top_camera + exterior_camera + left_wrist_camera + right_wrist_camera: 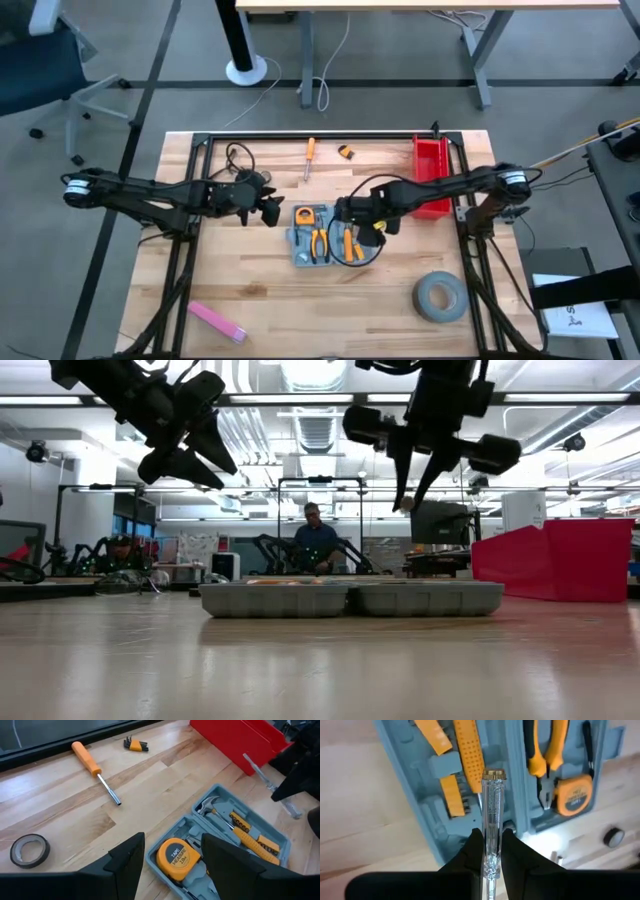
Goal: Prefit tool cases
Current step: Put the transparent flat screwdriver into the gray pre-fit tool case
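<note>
The blue-grey tool case (pixel 322 238) lies open, both halves flat on the table. It holds a tape measure (pixel 178 859), a hammer (pixel 210 806), pliers (pixel 546 755) and orange pieces. My right gripper (pixel 490 845) hangs above the case, shut on a clear-handled screwdriver (pixel 493 800) with a metal cap. My left gripper (pixel 172 855) stands open in the air just left of the case, touching nothing. In the low view both grippers (pixel 205 465) (pixel 415 485) are well above the table. My right gripper pinches the screwdriver's clear handle (pixel 493 837) between its two fingers. The fingers come steeply from above and cross the tool, which is held level with its capped end (pixel 494 775) toward the front. The tool is lifted clear of the case.
An orange-handled screwdriver (pixel 309 158) and a hex key set (pixel 346 152) lie at the far side. The red bin (pixel 432 175) stands right of the case. Near the front lie a grey tape roll (pixel 440 297) and a pink object (pixel 216 321). A black tape roll (pixel 30 850) lies to the left.
</note>
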You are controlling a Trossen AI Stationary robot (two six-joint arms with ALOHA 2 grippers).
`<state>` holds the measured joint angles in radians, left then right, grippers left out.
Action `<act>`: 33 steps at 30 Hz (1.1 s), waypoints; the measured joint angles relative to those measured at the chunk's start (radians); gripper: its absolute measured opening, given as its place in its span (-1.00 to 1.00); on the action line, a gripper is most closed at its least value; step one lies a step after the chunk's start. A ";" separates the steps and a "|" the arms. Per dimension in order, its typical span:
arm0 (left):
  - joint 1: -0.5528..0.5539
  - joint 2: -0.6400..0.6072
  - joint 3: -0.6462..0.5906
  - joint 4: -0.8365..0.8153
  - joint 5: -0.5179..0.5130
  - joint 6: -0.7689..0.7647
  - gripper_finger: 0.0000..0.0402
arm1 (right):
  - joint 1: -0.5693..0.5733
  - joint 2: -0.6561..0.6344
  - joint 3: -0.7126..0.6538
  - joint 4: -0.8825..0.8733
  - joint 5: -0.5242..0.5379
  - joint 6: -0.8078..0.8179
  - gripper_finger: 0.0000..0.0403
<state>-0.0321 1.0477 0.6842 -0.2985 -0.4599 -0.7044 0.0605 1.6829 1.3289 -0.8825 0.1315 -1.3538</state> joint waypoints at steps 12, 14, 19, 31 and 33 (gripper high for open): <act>0.000 0.000 0.000 0.008 0.000 0.007 0.01 | 0.007 0.074 0.000 0.142 -0.140 -0.101 -0.88; 0.000 0.000 0.000 0.009 0.000 0.007 0.01 | 0.012 0.091 0.000 0.166 -0.156 -0.102 -0.88; 0.000 0.000 0.000 0.019 0.000 0.001 0.01 | 0.036 0.128 0.000 0.240 -0.183 -0.105 -0.87; 0.000 0.000 0.000 0.022 -0.001 -0.019 0.01 | 0.047 0.197 -0.005 0.275 -0.237 -0.096 -0.88; 0.000 0.000 0.000 0.021 -0.001 -0.019 0.01 | 0.047 0.201 -0.005 0.272 -0.236 -0.094 -0.87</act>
<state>-0.0320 1.0477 0.6842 -0.2774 -0.4606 -0.7238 0.1070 1.8835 1.3238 -0.6106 -0.1047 -1.4475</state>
